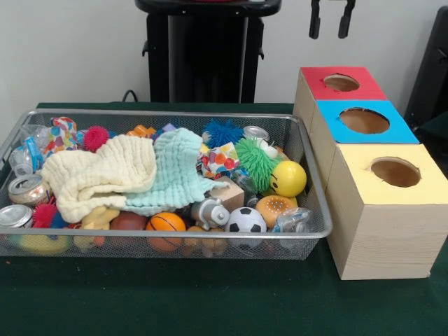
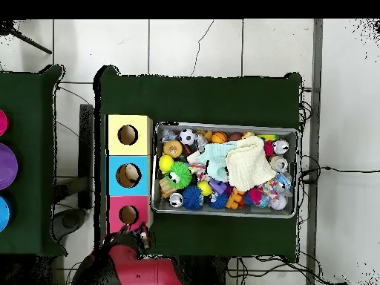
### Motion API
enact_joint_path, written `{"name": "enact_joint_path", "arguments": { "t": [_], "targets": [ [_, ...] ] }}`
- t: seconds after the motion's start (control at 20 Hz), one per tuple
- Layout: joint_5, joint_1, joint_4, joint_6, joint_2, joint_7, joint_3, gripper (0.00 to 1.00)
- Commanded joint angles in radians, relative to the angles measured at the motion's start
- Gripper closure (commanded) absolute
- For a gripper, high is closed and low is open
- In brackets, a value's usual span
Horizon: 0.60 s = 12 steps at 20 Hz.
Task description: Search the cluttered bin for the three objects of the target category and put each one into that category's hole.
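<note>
1. Polka-dot cloths, the task's things, lie in the wire-mesh bin (image 1: 308, 157) among the clutter. We see one (image 1: 220, 159) near the bin's middle in the front view, bunched between the mint green cloth (image 1: 175, 171) and the green spiky ball (image 1: 256, 162), and another (image 1: 61, 134) at the far left corner beside a pink spiky ball (image 1: 96, 138).
2. A cream cloth (image 1: 98, 175) overlaps the mint one, and the two spread across the heap's middle, covering whatever lies beneath; we cannot tell whether a third dotted cloth is under them.
3. Around them sit a yellow smiley ball (image 1: 288, 178), a soccer ball (image 1: 246, 220), a basketball (image 1: 166, 224), a blue spiky ball (image 1: 222, 131) and cans (image 1: 26, 187) at the left end.
4. The bin's long axis runs left to right across the green table (image 1: 210, 301) in both views. The crumpled cloths show no clear direction of their own.
5. Just beside the bin's right end in the front view stands a row of three boxes. The yellow-topped box (image 1: 392, 210) is nearest the camera, its round hole (image 1: 395, 171) open to the top; the blue-topped box (image 1: 364, 122) and red-topped box (image 1: 341, 84) follow behind.
6. The gripper (image 1: 332, 19) hangs at the top edge above the red-topped box, its two fingers parted, holding nothing.
7. Only the overhead view shows the red arm (image 2: 137, 271) by the table's edge, and coloured discs (image 2: 6, 165) on a second table.
</note>
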Motion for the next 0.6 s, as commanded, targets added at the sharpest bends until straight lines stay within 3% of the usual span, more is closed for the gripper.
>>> {"name": "enact_joint_path", "arguments": {
  "t": [0.05, 0.4, 0.6],
  "targets": [
    [-0.031, -0.053, -0.007, -0.021, 0.124, 0.152, -0.006, 0.0],
    [-0.021, -0.094, -0.083, 0.064, 0.097, 0.113, -0.01, 0.0],
    [-0.035, -0.118, -0.133, 0.082, 0.119, 0.081, 0.003, 0.0]
  ]
}}
